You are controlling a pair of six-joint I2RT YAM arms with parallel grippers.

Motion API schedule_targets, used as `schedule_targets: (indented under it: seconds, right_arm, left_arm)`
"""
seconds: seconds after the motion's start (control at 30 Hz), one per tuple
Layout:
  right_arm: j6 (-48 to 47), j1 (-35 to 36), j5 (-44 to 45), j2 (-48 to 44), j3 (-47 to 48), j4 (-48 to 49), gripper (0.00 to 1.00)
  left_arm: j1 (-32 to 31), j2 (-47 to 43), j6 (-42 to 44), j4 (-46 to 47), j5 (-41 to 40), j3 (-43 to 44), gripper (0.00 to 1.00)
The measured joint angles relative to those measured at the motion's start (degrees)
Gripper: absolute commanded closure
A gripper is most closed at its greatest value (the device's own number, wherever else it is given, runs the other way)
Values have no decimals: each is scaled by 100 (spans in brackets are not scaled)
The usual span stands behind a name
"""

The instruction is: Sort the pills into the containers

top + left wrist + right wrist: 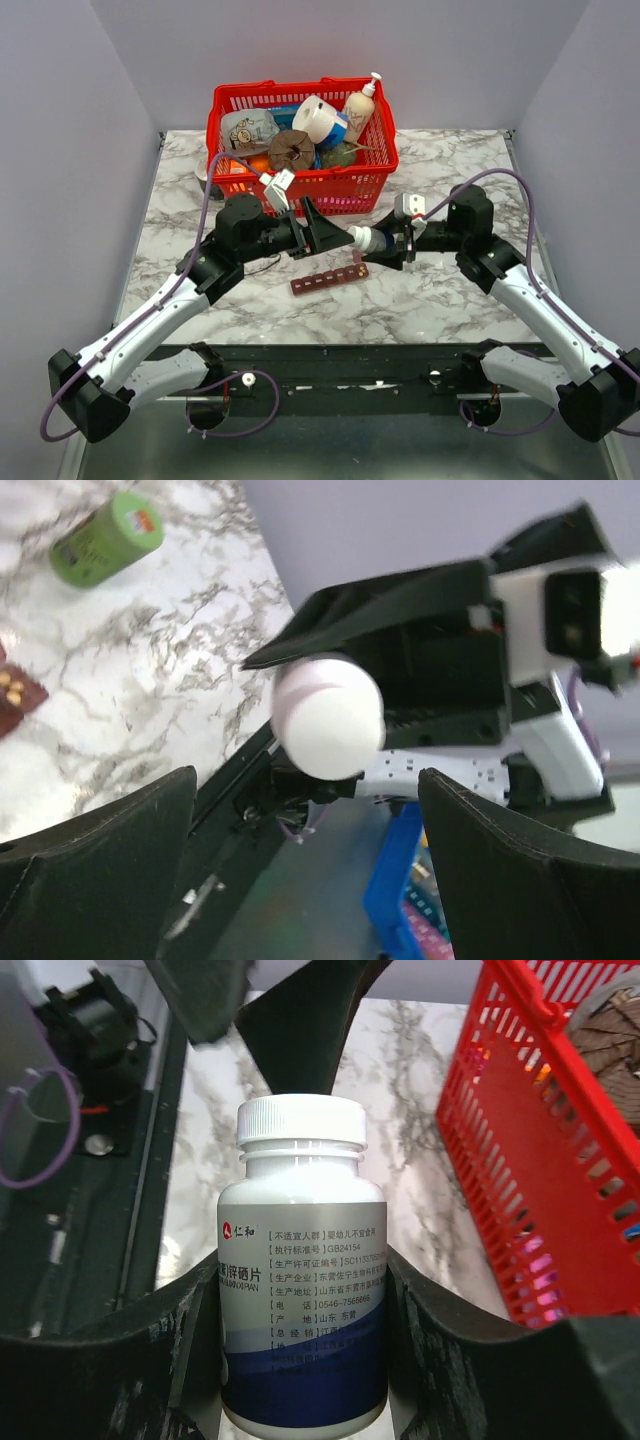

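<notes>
Marbled tabletop (450, 300) is bearing the dark-red pill organizer (328, 278), lying just below both grippers. From its wrist, the left gripper (307, 780) is gaping wide, the white cap (328, 730) sitting ahead between its fingers (100, 870), untouched. Opposite, the right gripper (300, 1300) is pinching the pill bottle (303, 1210) level; a skewed left-gripper bite on the cap could yet twist it loose, spilling contents beside the organizer.

White-and-grey marbled counter (450, 300). A red mesh basket (340, 185) sits at its far middle. A narrow dark-red compartment strip (328, 279) lies centrally, nearer. A green jar (105, 538) stands upright.
</notes>
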Motion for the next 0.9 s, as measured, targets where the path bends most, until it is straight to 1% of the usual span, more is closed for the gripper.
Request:
schedule_targets:
  seconds: [0.13, 0.3, 0.37, 0.4, 0.43, 0.5, 0.53, 0.6, 0.63, 0.7, 0.73, 0.8, 0.83, 0.9]
  right_arm:
    - [-505, 4, 264, -11, 0, -17, 99]
    - [-844, 57, 487, -44, -2, -61, 99]
    - [-929, 87, 544, -70, -7, -63, 99]
    - [-962, 94, 560, -76, -13, -61, 99]
    - [-997, 103, 570, -79, -22, -61, 99]
    - [-1047, 109, 605, -79, -35, -63, 99]
    - [-1058, 109, 616, -79, -42, -63, 100]
    - [-1095, 118, 656, -79, -55, -66, 99]
    - [-1097, 118, 682, -79, -57, -81, 100]
    - [-1097, 118, 704, -74, -74, -90, 99]
    - [-1093, 118, 715, -72, -79, -107, 99]
    - [-1086, 118, 715, -72, -79, -120, 99]
    - [-1054, 118, 713, -72, -79, -127, 99]
    - [-955, 114, 713, -68, -79, -192, 99]
  left_arm:
    - [-4, 354, -800, -2, -251, -83, 1]
    - [-63, 743, -1207, 90, -337, 129, 1]
    - [-74, 807, -1296, 146, -348, 129, 6]
    - [-83, 822, -1335, 166, -350, 129, 9]
    - [-87, 826, -1362, 181, -352, 129, 16]
    - [-87, 826, -1386, 223, -350, 129, 25]
    - [-87, 826, -1397, 243, -348, 129, 34]
    - [-90, 826, -1401, 306, -345, 129, 46]
    - [-90, 826, -1405, 358, -334, 129, 55]
    - [-90, 826, -1381, 452, -302, 129, 61]
    - [-90, 826, -1353, 509, -254, 129, 68]
    - [-85, 846, -1279, 538, -190, 129, 71]
    - [-83, 863, -1244, 557, -157, 131, 78]
    - [-68, 918, -1132, 592, -63, 131, 78]
